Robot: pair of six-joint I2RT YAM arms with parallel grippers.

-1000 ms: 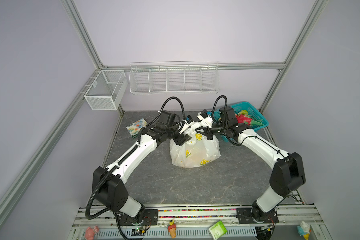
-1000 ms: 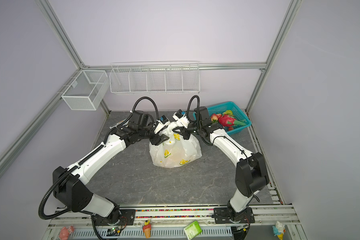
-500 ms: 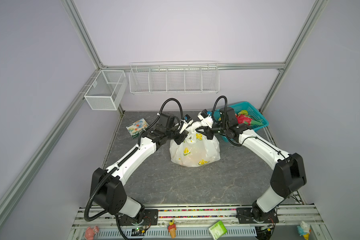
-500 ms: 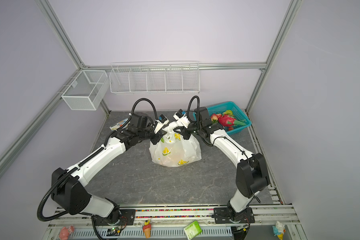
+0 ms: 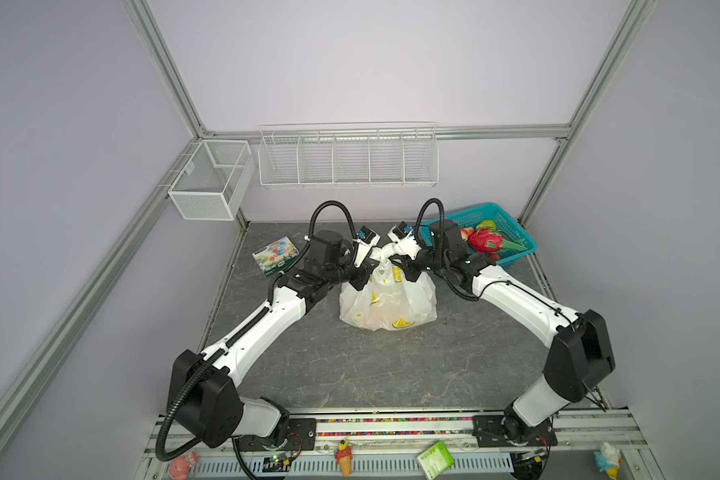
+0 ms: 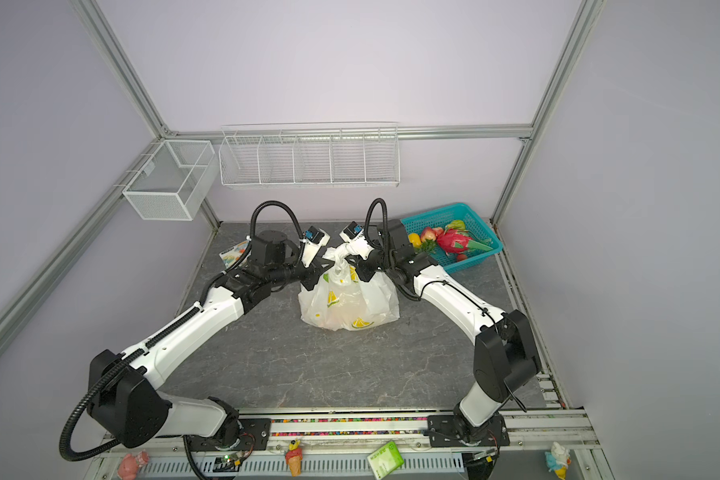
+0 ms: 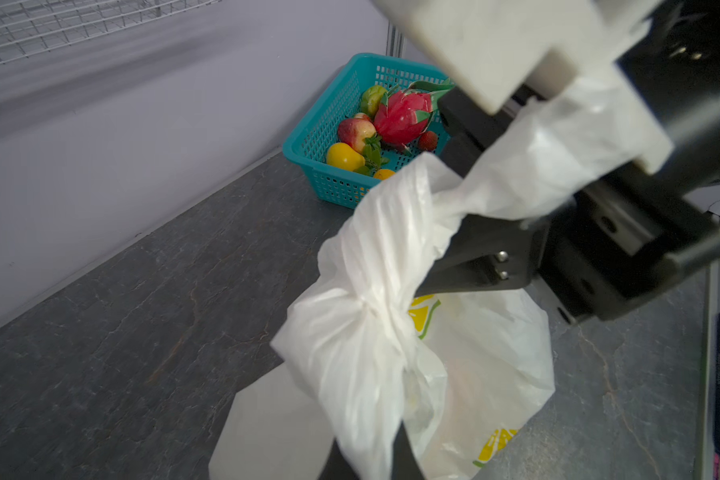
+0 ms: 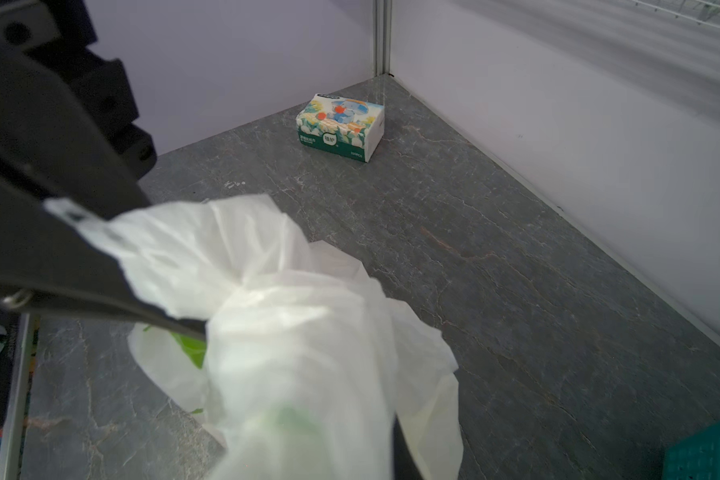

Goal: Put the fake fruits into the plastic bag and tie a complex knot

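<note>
The plastic bag [image 5: 387,305] [image 6: 350,305] stands mid-table, with an orange shape showing faintly through it. Its white handles are twisted into a knot [image 5: 381,255] [image 7: 375,299] with a tail to each side. My left gripper [image 5: 364,272] [image 7: 366,461] is shut on one tail of the bag. My right gripper [image 5: 408,266] [image 8: 329,457] is shut on the other tail. Both sit close on either side of the knot, above the bag. More fake fruits [image 5: 487,243] [image 7: 400,120], among them a pink dragon fruit, lie in the basket.
The teal basket [image 5: 516,257] [image 7: 329,183] sits in the back right corner. A printed cardboard box [image 5: 276,255] [image 8: 339,126] lies at the back left. Wire racks [image 5: 348,158] hang on the back wall. Ice-cream figurines [image 5: 344,457] stand on the front rail.
My left gripper has gone from open to shut on the bag's handle tail. The handles are drawn tighter at the knot. My right gripper has kept its grip.
</note>
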